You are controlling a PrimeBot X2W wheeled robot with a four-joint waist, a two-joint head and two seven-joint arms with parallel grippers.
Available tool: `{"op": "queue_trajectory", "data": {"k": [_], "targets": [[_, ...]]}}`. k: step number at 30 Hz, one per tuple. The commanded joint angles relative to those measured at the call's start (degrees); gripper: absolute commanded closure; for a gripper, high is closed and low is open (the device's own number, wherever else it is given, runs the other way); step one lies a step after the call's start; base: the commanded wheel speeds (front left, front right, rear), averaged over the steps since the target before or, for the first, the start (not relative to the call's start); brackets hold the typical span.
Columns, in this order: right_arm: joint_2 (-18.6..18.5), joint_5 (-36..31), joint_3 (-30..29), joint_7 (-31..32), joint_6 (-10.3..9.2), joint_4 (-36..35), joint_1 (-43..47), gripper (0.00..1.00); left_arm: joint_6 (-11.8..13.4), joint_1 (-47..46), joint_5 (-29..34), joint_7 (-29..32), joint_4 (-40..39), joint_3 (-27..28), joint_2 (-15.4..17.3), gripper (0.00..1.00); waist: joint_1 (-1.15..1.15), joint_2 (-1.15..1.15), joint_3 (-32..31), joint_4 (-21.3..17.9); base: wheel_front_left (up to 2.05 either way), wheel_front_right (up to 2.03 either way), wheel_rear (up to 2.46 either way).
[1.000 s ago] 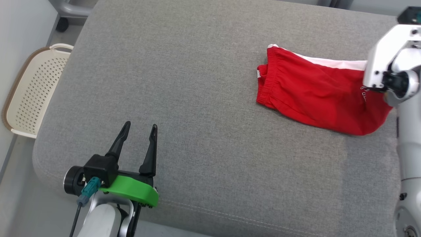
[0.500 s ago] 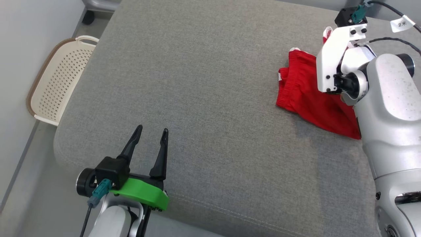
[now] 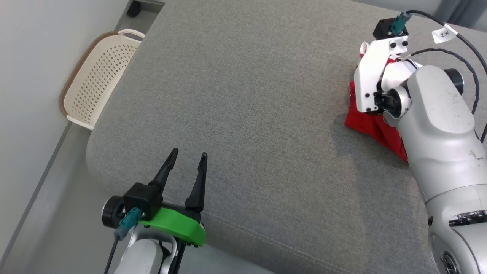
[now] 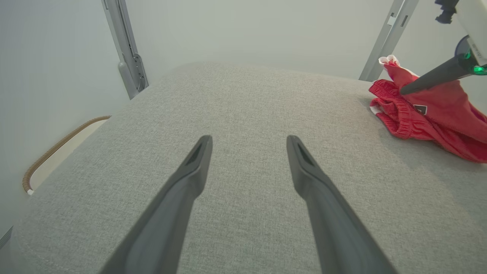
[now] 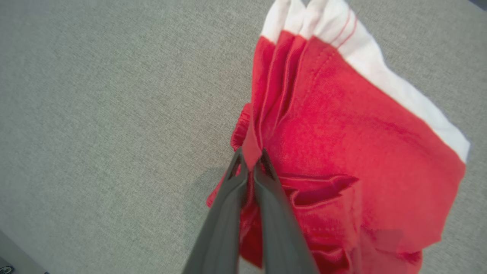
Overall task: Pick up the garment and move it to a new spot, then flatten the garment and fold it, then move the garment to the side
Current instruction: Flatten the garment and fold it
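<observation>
The garment [image 3: 363,123], red shorts with a white hem, lies bunched at the far right of the grey cushion [image 3: 247,95]. My right gripper [image 5: 251,154] is shut on a red fold of the garment [image 5: 342,152] and holds that fold up in pleats while the rest rests on the cushion. In the head view my right wrist [image 3: 374,80] covers most of the cloth. In the left wrist view the garment [image 4: 430,114] sits at the right with a dark right finger [image 4: 430,78] on it. My left gripper [image 3: 190,153] [image 4: 249,139] hovers open and holds nothing, near the cushion's front left corner.
A cream perforated basket [image 3: 99,76] stands on the floor beside the cushion's left edge; its brown rim [image 4: 57,146] shows in the left wrist view. Metal frame legs [image 4: 127,57] rise behind the cushion. Cables [image 3: 468,42] trail from my right wrist.
The head camera has turned, shifting the whole picture. My right arm has come over the flat garment and carried its right end leftward over the rest, so the cloth is bunched. The left gripper stays open.
</observation>
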Motion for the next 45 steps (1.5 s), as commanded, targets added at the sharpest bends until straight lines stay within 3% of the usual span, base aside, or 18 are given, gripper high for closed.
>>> {"op": "queue_trajectory", "data": {"k": [1, 2, 3, 12, 22, 23, 24, 25, 26, 33, 45], "targets": [[-0.1, -0.7, 0.3, -0.5, -0.04, 0.7, -0.9, 1.0, -0.2, -0.7, -0.4, -0.3, 0.2, 0.0, -0.2, 0.0, 0.0, 0.0, 0.3, 0.4, 0.0, 0.0, 0.0], [-0.2, -0.8, 0.6, -1.0, -0.04, 1.0, -1.2, 0.66, -0.2, -0.8, -0.4, -0.3, 0.2, 0.1, -0.3, 0.0, 0.0, 0.0, 0.5, 0.5, 0.0, 0.0, 0.0], [-0.1, -0.4, 0.6, -1.4, -0.04, 1.5, -1.3, 0.0, -0.2, -0.8, -0.3, -0.4, 0.2, 0.2, -0.3, 0.0, 0.0, 0.0, 0.6, 0.5, 0.0, 0.0, 0.0], [-0.3, 3.6, 4.3, -8.0, -0.04, 0.2, -3.4, 0.0, 0.2, -0.8, -0.2, -0.5, 0.3, 1.2, 0.1, 0.0, 0.0, 0.0, 0.0, -1.6, 0.0, 0.0, 0.0], [-8.1, 4.4, 5.9, -17.0, -0.04, -2.5, 3.2, 0.01, 0.1, 0.3, -0.3, -0.5, 0.0, 1.8, 0.8, 0.0, 0.0, 0.0, -2.8, -5.0, 0.0, 0.0, 0.0], [-8.7, 4.7, 5.6, -17.6, -0.04, -2.5, 4.3, 0.31, 0.2, 0.4, -0.3, -0.5, -0.1, 1.8, 0.9, 0.0, 0.0, 0.0, -2.9, -5.1, 0.0, 0.0, 0.0], [-9.4, 4.9, 5.2, -18.1, -0.04, -2.5, 5.2, 0.69, 0.2, 0.5, -0.3, -0.5, -0.1, 1.8, 1.0, 0.0, 0.0, 0.0, -3.0, -5.3, 0.0, 0.0, 0.0], [-9.9, 4.7, 5.1, -18.6, -0.04, -2.5, 6.2, 0.94, 0.2, 0.6, -0.4, -0.5, -0.3, 1.9, 1.1, 0.0, 0.0, 0.0, -3.0, -5.6, 0.0, 0.0, 0.0], [-10.2, 4.8, 4.9, -18.9, -0.04, -2.4, 7.2, 1.0, 0.3, 0.6, -0.4, -0.5, -0.4, 1.9, 1.1, 0.0, 0.0, 0.0, -2.9, -5.8, 0.0, 0.0, 0.0], [-10.2, 5.9, 5.0, -19.3, -0.04, -2.7, 9.8, 1.0, 0.0, 0.0, -0.6, -0.5, -1.0, 1.6, 1.2, 0.0, 0.0, 0.0, -1.7, -6.0, 0.0, 0.0, 0.0], [-5.1, 8.5, 9.4, -18.5, -0.04, -2.2, 9.7, 1.0, 0.1, -1.3, -0.9, -0.5, -0.6, 1.3, 0.9, 0.0, 0.0, 0.0, 0.6, -3.8, 0.0, 0.0, 0.0]]}}
